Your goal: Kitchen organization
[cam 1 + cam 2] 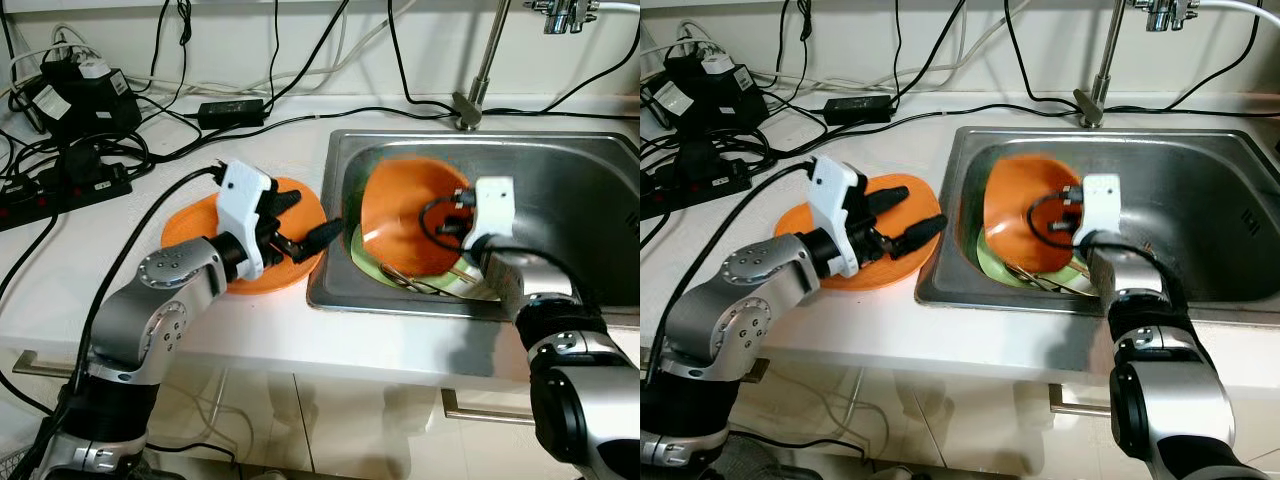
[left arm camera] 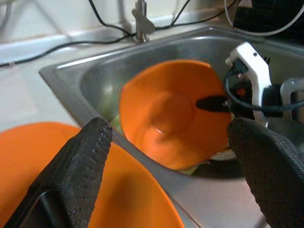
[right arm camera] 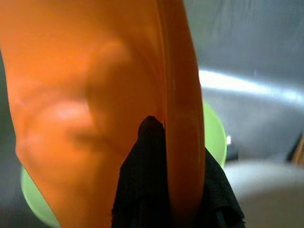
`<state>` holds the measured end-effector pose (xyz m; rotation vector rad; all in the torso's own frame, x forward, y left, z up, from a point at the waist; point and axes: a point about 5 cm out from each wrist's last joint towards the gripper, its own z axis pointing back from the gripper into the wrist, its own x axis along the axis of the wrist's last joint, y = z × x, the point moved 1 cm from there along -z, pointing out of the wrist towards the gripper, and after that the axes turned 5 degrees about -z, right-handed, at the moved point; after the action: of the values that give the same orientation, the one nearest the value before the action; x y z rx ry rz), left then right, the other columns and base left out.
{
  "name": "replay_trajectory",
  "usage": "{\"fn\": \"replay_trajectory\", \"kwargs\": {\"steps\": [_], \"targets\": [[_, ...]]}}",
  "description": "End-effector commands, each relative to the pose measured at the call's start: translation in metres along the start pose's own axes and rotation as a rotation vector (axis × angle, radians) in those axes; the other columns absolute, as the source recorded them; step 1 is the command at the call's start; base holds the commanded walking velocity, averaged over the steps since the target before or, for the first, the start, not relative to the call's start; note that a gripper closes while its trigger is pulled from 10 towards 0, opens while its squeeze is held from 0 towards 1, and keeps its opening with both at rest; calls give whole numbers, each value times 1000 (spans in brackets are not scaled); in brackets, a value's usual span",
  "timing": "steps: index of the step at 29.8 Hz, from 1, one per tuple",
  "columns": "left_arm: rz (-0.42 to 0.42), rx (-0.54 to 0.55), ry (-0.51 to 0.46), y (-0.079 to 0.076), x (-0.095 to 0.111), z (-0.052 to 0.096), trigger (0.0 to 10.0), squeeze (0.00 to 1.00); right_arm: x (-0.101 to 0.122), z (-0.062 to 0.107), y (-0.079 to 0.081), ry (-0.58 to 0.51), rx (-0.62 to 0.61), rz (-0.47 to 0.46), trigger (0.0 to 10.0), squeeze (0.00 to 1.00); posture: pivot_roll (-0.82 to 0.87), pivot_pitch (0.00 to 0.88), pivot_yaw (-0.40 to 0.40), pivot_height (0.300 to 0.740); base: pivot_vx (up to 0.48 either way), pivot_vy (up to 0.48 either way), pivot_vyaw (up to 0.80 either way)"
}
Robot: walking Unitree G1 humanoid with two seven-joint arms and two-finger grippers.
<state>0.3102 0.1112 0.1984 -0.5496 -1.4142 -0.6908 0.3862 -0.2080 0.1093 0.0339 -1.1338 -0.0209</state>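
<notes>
An orange plate (image 1: 190, 225) lies flat on the white counter, left of the sink. My left gripper (image 1: 312, 216) hovers open over that plate's right edge, its fingers (image 2: 76, 166) spread wide and pointing toward the sink. In the sink an orange bowl (image 1: 400, 215) stands tilted up on its edge, its hollow facing left. My right gripper (image 1: 445, 222) is shut on the bowl's rim (image 3: 178, 118), one finger inside and one behind. A green plate (image 1: 365, 262) lies under the bowl.
The steel sink (image 1: 590, 180) has a faucet (image 1: 478, 70) at its back edge and thin utensils (image 1: 415, 285) near its front wall. A power strip (image 1: 60, 190), an adapter (image 1: 230, 108) and several black cables crowd the counter's back left.
</notes>
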Motion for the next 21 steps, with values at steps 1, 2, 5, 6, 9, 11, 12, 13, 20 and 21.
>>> {"fn": "replay_trajectory", "kwargs": {"steps": [1, 2, 5, 6, 9, 11, 12, 13, 20, 21], "targets": [[-15, -4, 21, 1, -1, -1, 10000, 0, 0, 1, -5, -10, -7, 20, 0, 0, -10, 12, 85, 740, 0, 0, 0], [-15, -4, 21, 1, -1, -1, 10000, 0, 0, 1, -5, -10, -7, 20, 0, 0, -10, 12, 85, 740, 0, 0, 0], [-22, -42, 66, -4, -6, -2, 10000, 0, -19, 1, -10, 49, -26, 26, 0, 0, -10, 15, 87, 740, 0, 0, 0], [-22, -42, 66, -4, -6, -2, 10000, 0, -19, 1, -10, 49, -26, 26, 0, 0, -10, 15, 87, 740, 0, 0, 0], [-33, -58, 98, -5, -10, -1, 10000, 0, -28, 2, -12, 81, -31, 14, 0, 0, -8, 14, 88, 740, 0, 0, 0], [-38, -86, 135, -6, -14, 0, 10000, 0, -33, 2, -12, 98, -32, -18, 0, 0, -8, 15, 90, 740, 0, 0, 0], [-46, -122, 165, -8, -17, 1, 10000, 0, -37, 2, -11, 113, -22, -59, 0, 0, -7, 13, 93, 740, 0, 0, 0], [-49, -150, 187, -11, -19, 1, 10000, 0, -40, 2, -7, 130, -3, -98, 2078, 0, -7, 14, 96, 740, 0, 0, 0], [-59, -167, 212, -13, -23, 2, 10000, 0, -46, 1, 6, 171, 67, -250, 10000, 0, -10, 15, 100, 740, 0, 0, 0], [-59, -171, 213, -13, -23, 2, 10000, 0, -47, 1, 9, 176, 83, -299, 10000, 0, -9, 15, 99, 740, 0, 0, 0]]}}
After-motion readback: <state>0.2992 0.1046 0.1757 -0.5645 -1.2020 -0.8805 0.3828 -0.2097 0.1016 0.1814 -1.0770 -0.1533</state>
